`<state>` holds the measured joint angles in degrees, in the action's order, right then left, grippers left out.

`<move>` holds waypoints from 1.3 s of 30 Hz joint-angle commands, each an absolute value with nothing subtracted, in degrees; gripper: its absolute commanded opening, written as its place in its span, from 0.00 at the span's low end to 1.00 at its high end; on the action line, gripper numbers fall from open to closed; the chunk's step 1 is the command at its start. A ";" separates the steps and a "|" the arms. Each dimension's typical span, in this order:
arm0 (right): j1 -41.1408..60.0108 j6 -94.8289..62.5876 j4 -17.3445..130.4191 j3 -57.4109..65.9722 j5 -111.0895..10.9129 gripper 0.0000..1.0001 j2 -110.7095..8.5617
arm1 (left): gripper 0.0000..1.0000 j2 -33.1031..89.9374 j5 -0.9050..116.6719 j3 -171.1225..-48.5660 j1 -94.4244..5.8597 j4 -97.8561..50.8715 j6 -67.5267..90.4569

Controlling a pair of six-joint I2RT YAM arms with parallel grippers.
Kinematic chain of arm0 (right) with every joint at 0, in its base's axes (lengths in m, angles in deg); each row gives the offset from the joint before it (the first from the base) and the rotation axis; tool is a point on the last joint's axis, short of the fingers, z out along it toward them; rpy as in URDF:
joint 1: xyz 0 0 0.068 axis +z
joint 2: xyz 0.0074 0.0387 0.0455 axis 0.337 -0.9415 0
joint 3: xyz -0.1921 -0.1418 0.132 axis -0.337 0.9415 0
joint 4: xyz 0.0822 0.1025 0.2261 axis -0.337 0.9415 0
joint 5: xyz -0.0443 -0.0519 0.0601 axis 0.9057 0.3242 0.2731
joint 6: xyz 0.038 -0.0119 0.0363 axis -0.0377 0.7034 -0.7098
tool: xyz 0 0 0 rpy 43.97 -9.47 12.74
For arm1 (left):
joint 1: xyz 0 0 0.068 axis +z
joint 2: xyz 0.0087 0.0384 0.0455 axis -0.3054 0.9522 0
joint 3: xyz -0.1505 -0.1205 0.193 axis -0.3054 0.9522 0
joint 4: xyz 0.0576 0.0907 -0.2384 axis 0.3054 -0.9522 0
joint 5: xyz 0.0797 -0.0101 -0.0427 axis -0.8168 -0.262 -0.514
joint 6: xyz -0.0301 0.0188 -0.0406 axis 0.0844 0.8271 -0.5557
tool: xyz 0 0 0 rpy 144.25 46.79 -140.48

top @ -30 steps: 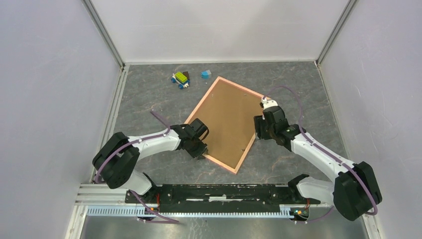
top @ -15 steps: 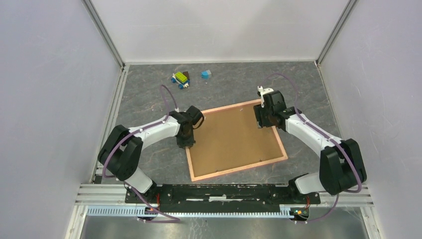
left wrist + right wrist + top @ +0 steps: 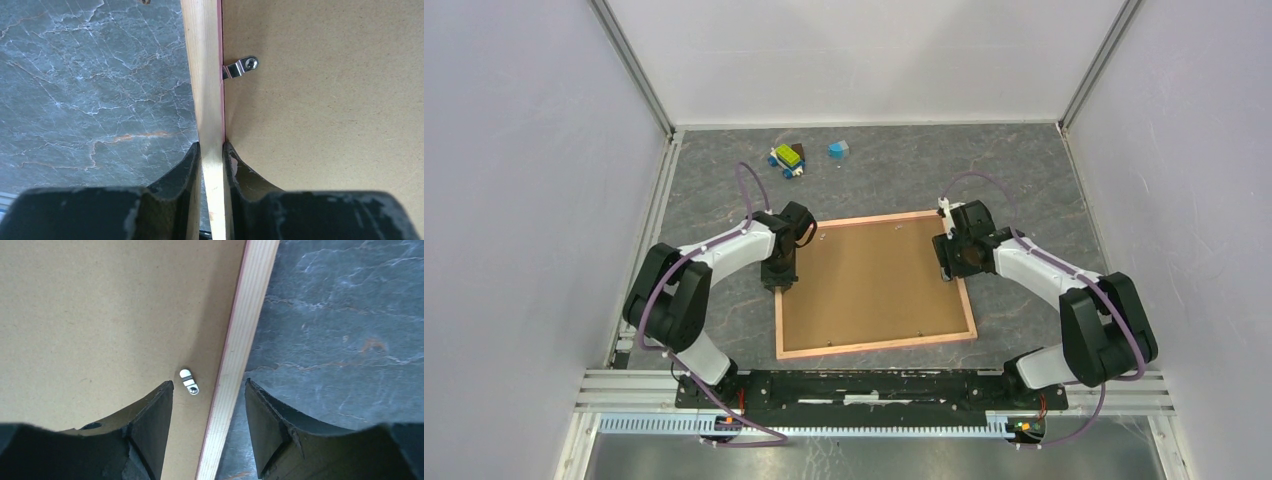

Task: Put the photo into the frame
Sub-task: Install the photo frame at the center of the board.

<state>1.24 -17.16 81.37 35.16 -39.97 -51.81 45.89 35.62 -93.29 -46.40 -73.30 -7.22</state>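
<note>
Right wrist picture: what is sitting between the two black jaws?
The frame, just its pale wooden rail, plus a small metal clip on the brown board. The right wrist view shows it.

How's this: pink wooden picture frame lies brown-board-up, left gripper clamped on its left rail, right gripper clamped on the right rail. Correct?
Not the right gripper: the right wrist view shows it open, straddling the right rail of the pink wooden picture frame. The left gripper is clamped, brown board up.
</note>
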 commanded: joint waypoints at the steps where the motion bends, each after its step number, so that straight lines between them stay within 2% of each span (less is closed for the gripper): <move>1: 1.19 -19.15 79.83 35.09 -43.73 0.59 -52.29 | 0.02 46.58 35.26 -95.51 -46.57 -73.17 -3.93; 10: 1.30 -22.53 80.46 34.89 -40.86 0.47 -54.53 | 0.02 45.88 35.77 -94.65 -46.56 -72.53 -4.79; 21: 3.39 -23.82 82.28 34.12 -37.19 0.51 -55.72 | 0.02 45.85 38.28 -93.53 -46.56 -71.17 -5.34; 29: 5.28 -30.57 84.57 35.17 -33.73 0.40 -55.57 | 0.02 45.22 38.17 -93.32 -46.55 -71.17 -6.58; 31: 6.05 -33.12 84.72 36.32 -33.91 0.31 -55.42 | 0.02 45.13 38.48 -93.14 -46.56 -70.85 -6.99; 39: 9.81 -44.76 85.19 38.25 -30.46 0.27 -53.63 | 0.02 45.55 39.24 -92.87 -46.56 -69.76 -8.70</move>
